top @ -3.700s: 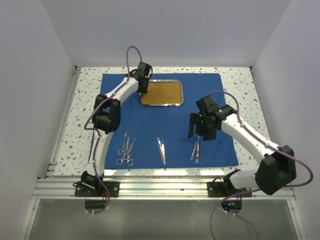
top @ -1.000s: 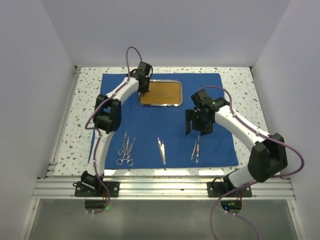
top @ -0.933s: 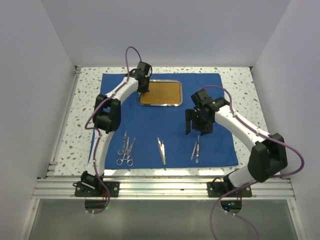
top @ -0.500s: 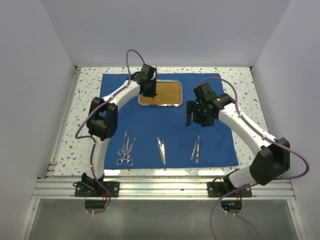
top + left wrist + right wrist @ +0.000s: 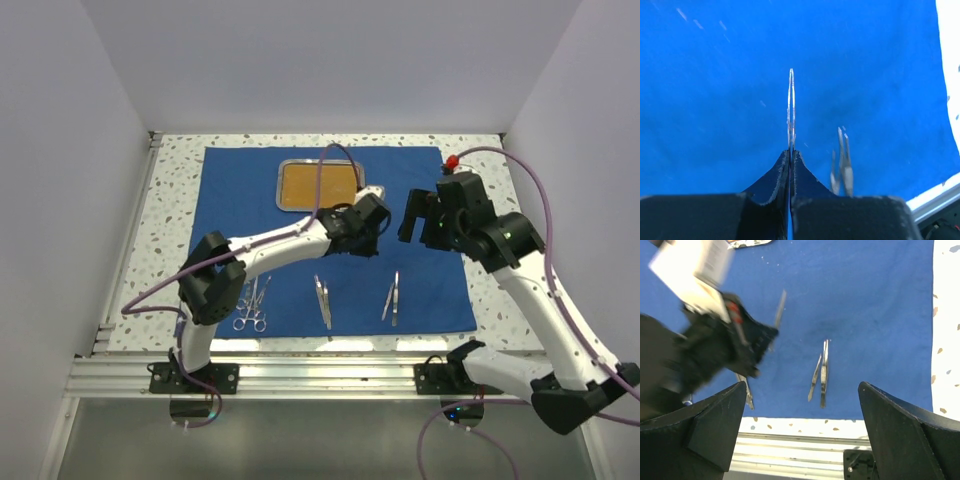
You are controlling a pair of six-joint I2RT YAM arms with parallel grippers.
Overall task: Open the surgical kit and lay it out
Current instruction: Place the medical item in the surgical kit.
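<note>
Your left tool point(image 5: 791, 152) pinches a slim silver instrument point(image 5: 791, 100) edge-on, mid-frame above the blue wrap point(image 5: 420, 290); the right tool point(image 5: 424, 220) gapes empty. The grip is thin, so a careless release may twist it onto the laid tweezers point(image 5: 842, 162).

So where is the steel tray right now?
Top view: the steel tray sits on the blue cloth near its far edge, left of centre, just beyond and left of the left end effector.

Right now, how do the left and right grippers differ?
The left gripper is shut on a silver tool; the right gripper is open and empty. The left gripper is near the middle of the cloth; the right gripper is nearer its right edge. Both are above the cloth, close to each other.
</note>
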